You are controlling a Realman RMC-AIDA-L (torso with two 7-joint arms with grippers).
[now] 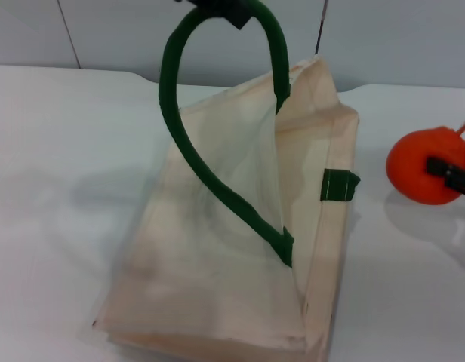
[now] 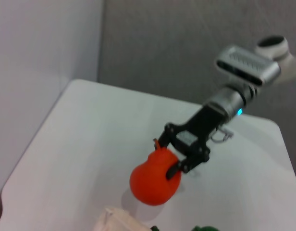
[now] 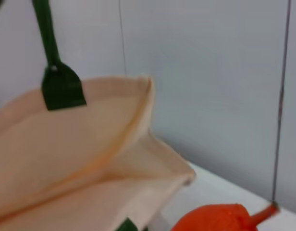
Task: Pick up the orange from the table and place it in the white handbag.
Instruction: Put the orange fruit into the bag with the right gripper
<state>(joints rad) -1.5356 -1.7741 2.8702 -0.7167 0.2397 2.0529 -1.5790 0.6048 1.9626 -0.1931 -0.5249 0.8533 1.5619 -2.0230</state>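
Observation:
The white handbag (image 1: 217, 286) lies on the table (image 1: 51, 188) in the middle of the head view, its mouth facing right and propped open. My left gripper (image 1: 225, 9) is at the top edge, shut on one green handle (image 1: 172, 113) and holding it up in a loop. My right gripper (image 1: 446, 170) is shut on the orange (image 1: 415, 170) and holds it a little above the table, right of the bag. The left wrist view shows the right gripper (image 2: 174, 161) clamped on the orange (image 2: 150, 185). The right wrist view shows the open bag mouth (image 3: 66, 159) and the orange (image 3: 215, 219).
A grey wall (image 1: 383, 38) runs along the far edge of the table. The second green handle's end (image 1: 338, 185) lies flat on the bag's right side. Bare tabletop lies left of the bag and around the orange (image 2: 90, 134).

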